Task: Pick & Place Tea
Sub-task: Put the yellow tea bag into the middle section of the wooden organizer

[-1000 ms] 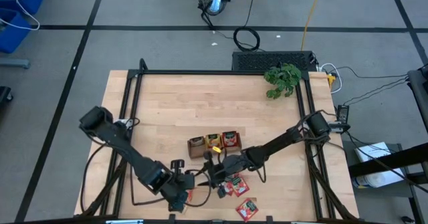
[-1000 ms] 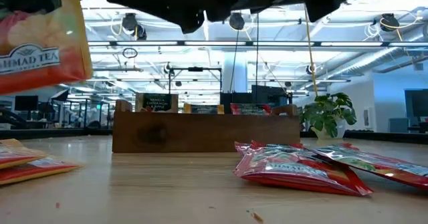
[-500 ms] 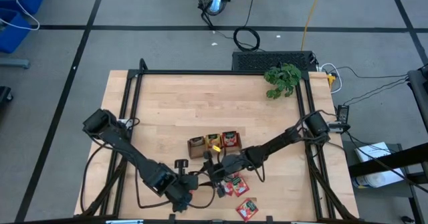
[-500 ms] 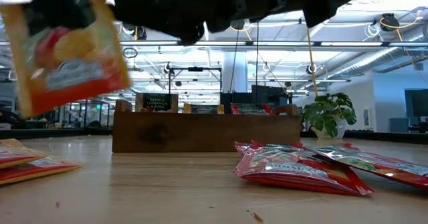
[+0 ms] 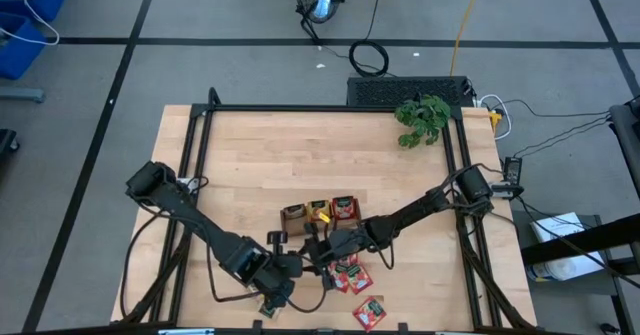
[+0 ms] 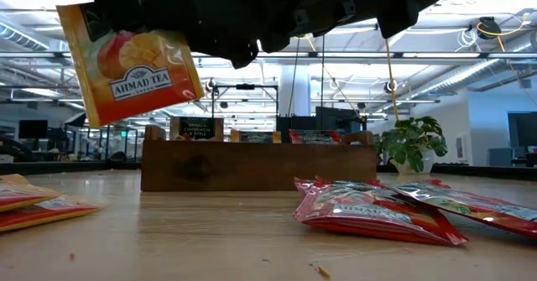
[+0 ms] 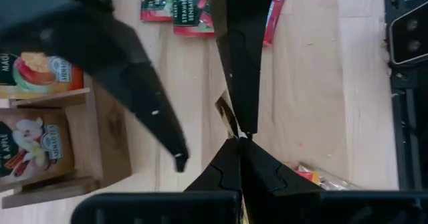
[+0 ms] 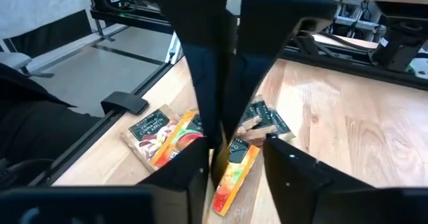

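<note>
Low view: orange tea sachet (image 6: 130, 73) hangs pinched in the closed left end effector (image 5: 296, 266); right's state unclear.

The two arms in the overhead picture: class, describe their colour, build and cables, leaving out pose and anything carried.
Both the left arm and the right arm are black, built of slim straight links joined by chunkier blocks. Thin black cables loop loosely beside each. Each ends in a gripper with two dark tapering fingers. No markings show.
</note>
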